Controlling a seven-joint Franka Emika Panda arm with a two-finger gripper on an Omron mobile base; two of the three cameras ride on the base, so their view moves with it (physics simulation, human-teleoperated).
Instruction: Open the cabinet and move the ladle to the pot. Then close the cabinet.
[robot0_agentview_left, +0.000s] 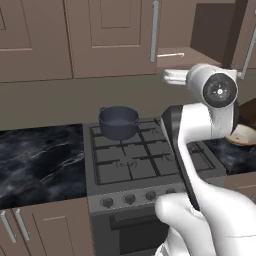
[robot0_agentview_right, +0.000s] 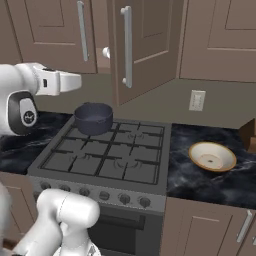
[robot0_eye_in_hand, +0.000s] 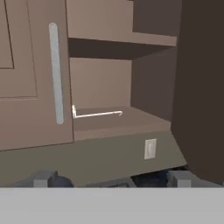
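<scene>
The cabinet (robot0_eye_in_hand: 100, 83) has its left door (robot0_eye_in_hand: 26, 87) closed and its right door (robot0_agentview_right: 145, 50) swung wide open. On the bottom shelf lies the ladle (robot0_eye_in_hand: 97, 114), thin and silvery-white, also visible as the ladle (robot0_agentview_left: 170, 55) just above my hand. My gripper (robot0_eye_in_hand: 111, 179) is open and empty, held below and in front of the shelf, apart from the ladle; its fingertips (robot0_eye_in_hand: 43, 178) stand wide apart. The gripper (robot0_agentview_left: 168, 76) points toward the wall. The dark pot (robot0_agentview_left: 118, 121) sits on the stove's back left burner, the same pot (robot0_agentview_right: 93, 117) below my hand.
The open door's edge (robot0_eye_in_hand: 201, 87) stands close on the right of the hand. A shallow tan dish (robot0_agentview_right: 212, 156) rests on the counter right of the stove (robot0_agentview_right: 105, 160). A wall outlet (robot0_agentview_right: 197, 100) is under the cabinet. An upper shelf (robot0_eye_in_hand: 122, 41) spans the cabinet.
</scene>
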